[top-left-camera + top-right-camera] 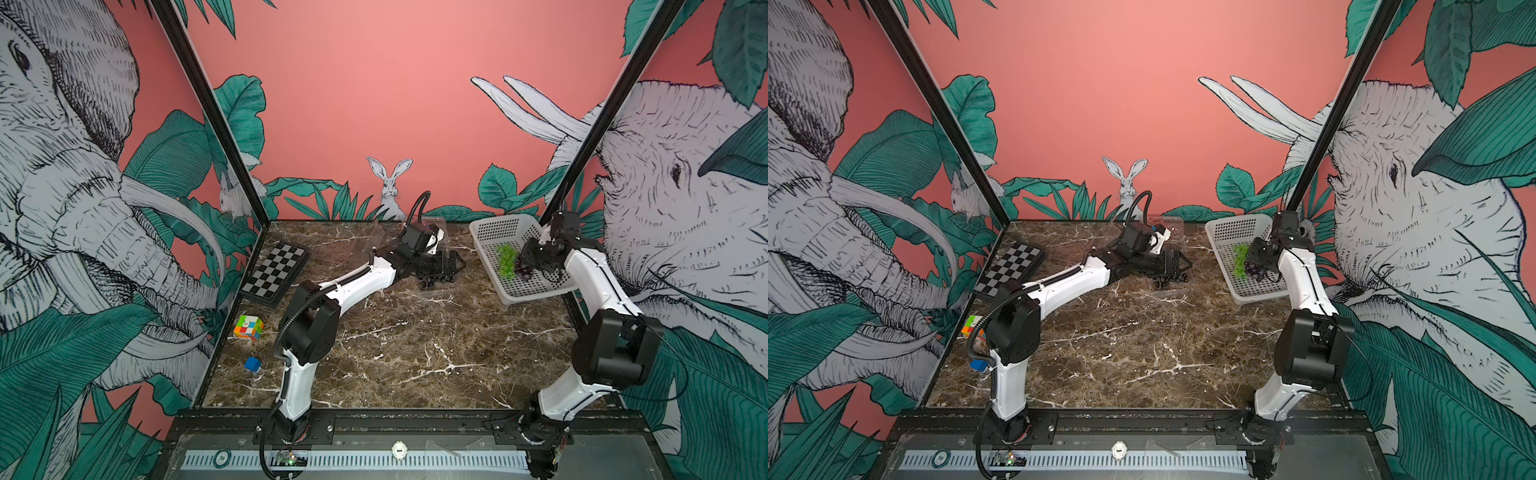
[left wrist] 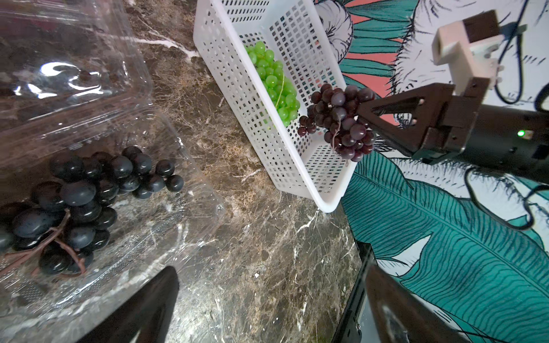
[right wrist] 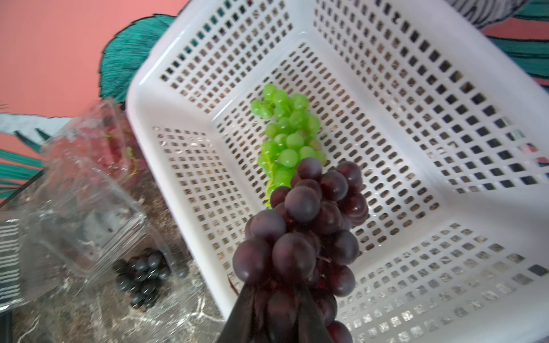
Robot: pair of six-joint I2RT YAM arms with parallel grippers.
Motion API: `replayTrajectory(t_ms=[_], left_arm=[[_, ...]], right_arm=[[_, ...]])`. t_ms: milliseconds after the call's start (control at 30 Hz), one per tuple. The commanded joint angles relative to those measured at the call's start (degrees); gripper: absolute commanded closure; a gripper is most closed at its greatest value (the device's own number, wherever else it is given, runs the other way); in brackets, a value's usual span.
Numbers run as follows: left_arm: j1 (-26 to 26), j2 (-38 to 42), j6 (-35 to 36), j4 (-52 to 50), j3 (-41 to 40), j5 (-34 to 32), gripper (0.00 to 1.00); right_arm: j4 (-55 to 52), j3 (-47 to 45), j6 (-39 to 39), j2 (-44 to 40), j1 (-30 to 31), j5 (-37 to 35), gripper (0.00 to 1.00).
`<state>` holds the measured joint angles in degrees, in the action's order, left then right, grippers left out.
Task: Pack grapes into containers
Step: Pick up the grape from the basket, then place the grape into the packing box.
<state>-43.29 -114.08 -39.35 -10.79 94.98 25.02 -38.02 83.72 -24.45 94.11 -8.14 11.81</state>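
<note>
My right gripper point(image 3: 279, 314) is shut on a dark red bunch of grapes point(image 3: 303, 225), which hangs above the white basket point(image 3: 445, 208); in both top views it shows at the basket's near side point(image 1: 524, 271) point(image 1: 1255, 272). A green bunch point(image 3: 285, 136) point(image 2: 276, 86) lies in the basket. A black bunch point(image 2: 83, 193) rests in an open clear container point(image 2: 166, 225). My left gripper point(image 2: 271, 276) stands open beside that container, over bare marble, its fingers point(image 2: 154, 303) holding nothing. Further back, another clear container point(image 3: 98, 142) holds a reddish bunch.
The basket point(image 1: 478, 232) sits tilted at the back right against the wall. At the left stand a folded chessboard point(image 1: 276, 272), a colour puzzle cube point(image 1: 248, 327) and a small blue cube point(image 1: 252, 364). Printed walls close in both sides and the back.
</note>
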Motion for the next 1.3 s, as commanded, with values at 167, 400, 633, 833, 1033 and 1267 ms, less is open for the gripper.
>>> replayTrajectory(t_ms=[167, 400, 633, 833, 1033, 1267], left_arm=[[1.7, 5.8, 0.5, -0.6, -2.2, -0.8, 0.01], [2.8, 8.0, 0.3, 0.2, -5.2, -1.2, 0.01], [6.5, 10.8, -1.1, 2.5, -9.8, -1.0, 0.01], [7.7, 13.0, -0.5, 2.7, -12.8, -1.7, 0.01], [8.3, 14.3, -0.5, 3.3, -15.2, -1.8, 0.01], [9.1, 14.9, -0.7, 4.3, -17.1, -1.4, 0.0]], right_arm=[[-0.5, 2.2, -1.9, -6.5, 5.0, 2.3, 0.8], [-1.7, 5.5, -4.2, -8.2, 11.9, 2.6, 0.8], [1.3, 5.8, -8.1, -6.8, 20.8, 2.2, 0.8], [7.8, 2.1, -13.4, -4.9, 26.3, 2.3, 0.8], [13.5, -1.3, -18.0, -2.9, 29.0, 3.3, 0.79], [15.9, -2.0, -19.1, 1.6, 30.5, 4.4, 0.79]])
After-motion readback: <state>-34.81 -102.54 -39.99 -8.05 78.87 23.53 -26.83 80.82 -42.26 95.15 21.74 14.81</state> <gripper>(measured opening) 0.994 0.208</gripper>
